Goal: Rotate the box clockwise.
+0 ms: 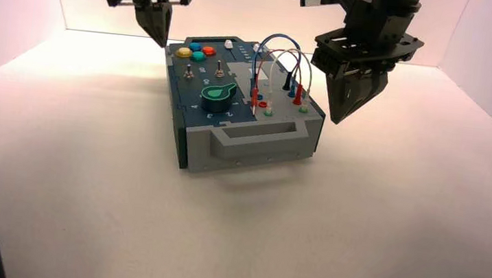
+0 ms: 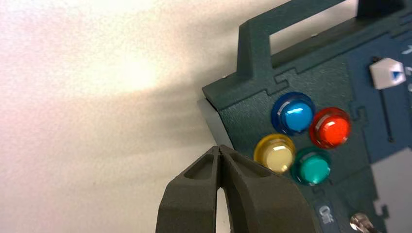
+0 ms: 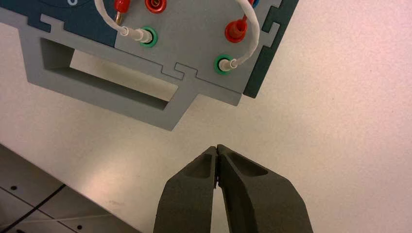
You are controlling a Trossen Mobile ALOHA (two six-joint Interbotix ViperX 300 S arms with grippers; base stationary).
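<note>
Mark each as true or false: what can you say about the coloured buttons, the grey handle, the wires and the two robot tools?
1. The box has four coloured buttons grouped together. True.
2. The green knob sits between the blue button and the red one. False: it is nearer the grey handle.
3. The right tool is squeezing the grey handle. False: it is shut beside the box, holding nothing.
4. A white wire has both ends plugged into green-ringed sockets. True.
5. The left tool is shut. True.

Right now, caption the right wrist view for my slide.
Closed jaws beside the grey handle, white lead plugged into green sockets.
</note>
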